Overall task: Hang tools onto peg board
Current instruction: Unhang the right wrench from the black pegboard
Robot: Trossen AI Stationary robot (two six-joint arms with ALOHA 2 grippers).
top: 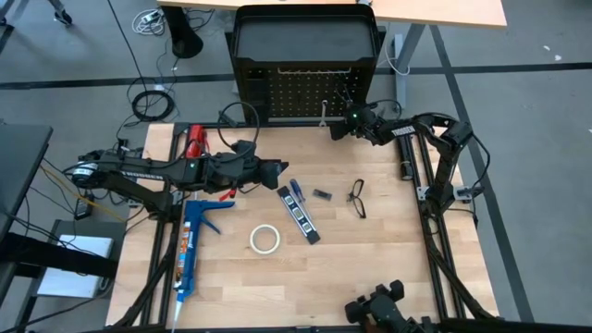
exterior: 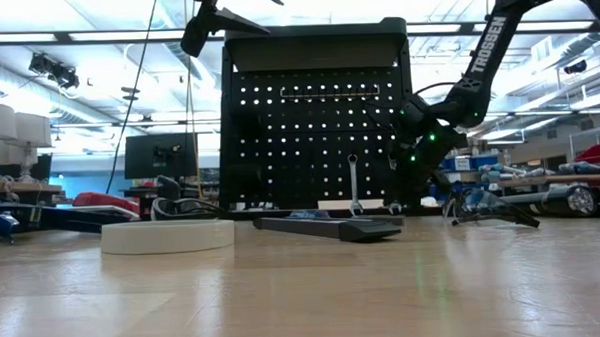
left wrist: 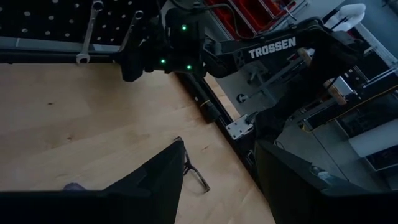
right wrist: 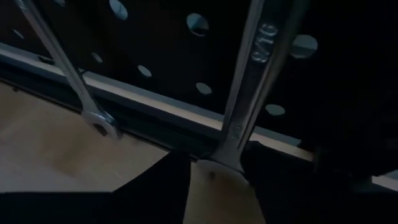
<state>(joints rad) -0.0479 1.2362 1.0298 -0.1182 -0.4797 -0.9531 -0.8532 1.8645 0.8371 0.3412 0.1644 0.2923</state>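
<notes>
My right claw (top: 339,129) was up against the peg board (top: 296,97), its fingers narrowed around a wrench (right wrist: 249,93) that stood upright at the board's foot. A second wrench (top: 323,115) hung on the board just beside it. My left claw (top: 275,174) hovered half open and empty over the table (top: 388,268), near the screwdriver (top: 296,192), tape (top: 265,240) and glasses (top: 358,198).
</notes>
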